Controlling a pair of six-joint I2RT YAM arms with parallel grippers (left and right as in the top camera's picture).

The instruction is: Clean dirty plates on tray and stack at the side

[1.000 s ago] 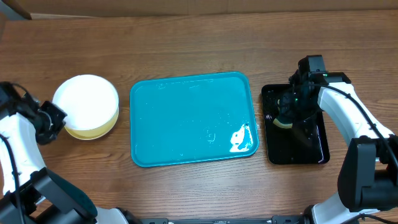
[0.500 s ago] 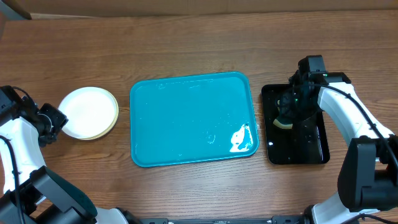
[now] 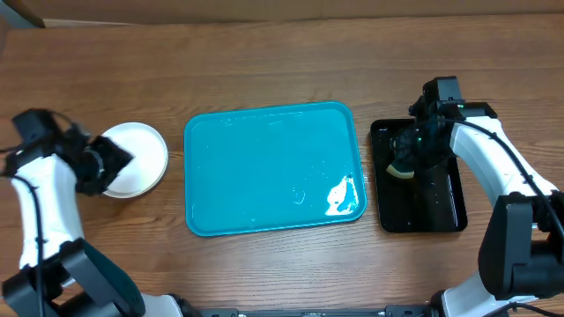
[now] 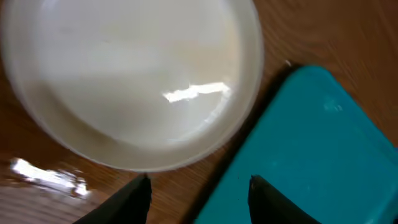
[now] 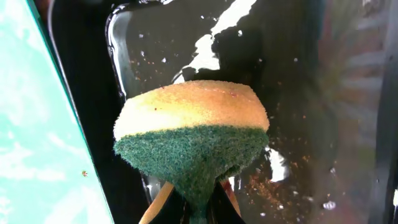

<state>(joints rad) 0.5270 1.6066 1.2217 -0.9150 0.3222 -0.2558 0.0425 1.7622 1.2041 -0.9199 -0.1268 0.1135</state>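
In the left wrist view the plates (image 4: 130, 81) ahead of the left gripper (image 4: 200, 198) are blurred and run off the top and left edges; how many are stacked cannot be told. Only the dark tips of its fingers (image 4: 134, 199) show, the rest cut by the bottom edge. The turquoise tray (image 4: 311, 149), ahead and right of the jaws, is cut by the right and bottom edges. From overhead this gripper covers the plates' left rim. In the right wrist view the sponge (image 5: 193, 134) hides most of the right gripper (image 5: 198, 210) pinching it. The black tray (image 5: 298, 93) beyond the jaws runs out of frame, its right side blurred.
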